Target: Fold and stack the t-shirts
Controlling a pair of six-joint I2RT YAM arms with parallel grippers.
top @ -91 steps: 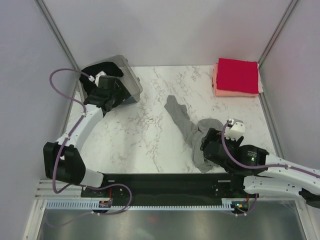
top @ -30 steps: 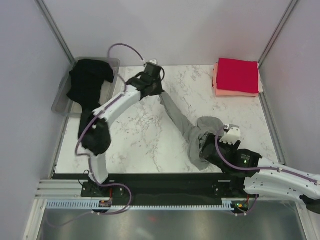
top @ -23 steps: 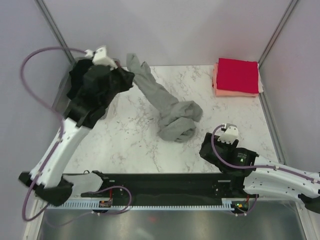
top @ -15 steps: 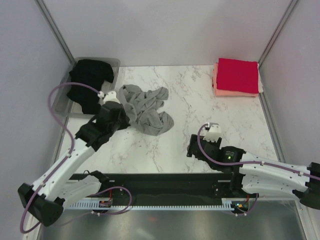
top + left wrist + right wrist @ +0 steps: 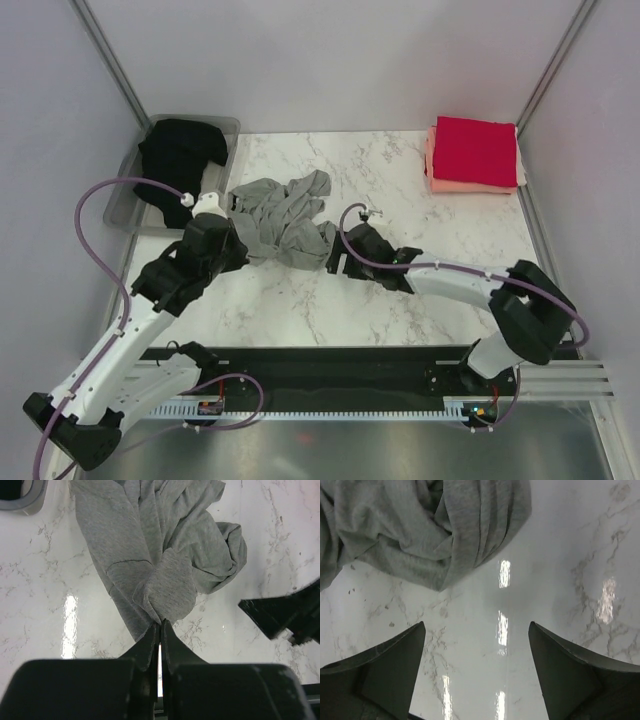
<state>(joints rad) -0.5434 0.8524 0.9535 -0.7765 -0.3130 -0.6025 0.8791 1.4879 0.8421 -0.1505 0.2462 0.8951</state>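
The heather-grey t-shirt [image 5: 285, 215] lies crumpled on the marble table, left of centre. My left gripper [image 5: 238, 236] is shut on a bunched fold at its near left edge; in the left wrist view the fingertips [image 5: 160, 626] pinch the grey t-shirt [image 5: 160, 555]. My right gripper [image 5: 334, 258] stands open and empty just right of the heap, with the grey t-shirt [image 5: 430, 530] ahead of the right gripper [image 5: 476, 626] and bare marble between its fingers. A black t-shirt [image 5: 180, 160] fills the bin. The folded red t-shirt [image 5: 475, 148] rests on the salmon-pink one [image 5: 438, 180] at the back right.
The clear plastic bin [image 5: 125, 208] sits at the back left corner, its rim [image 5: 30, 500] showing in the left wrist view. Grey walls close in the table on three sides. The black rail [image 5: 330, 360] runs along the near edge. The right gripper's fingers [image 5: 285, 615] show dark in the left wrist view.
The left arm has dragged the grey t-shirt from the centre right to the left. In the last half second the right arm reached left, up to the heap's right edge.
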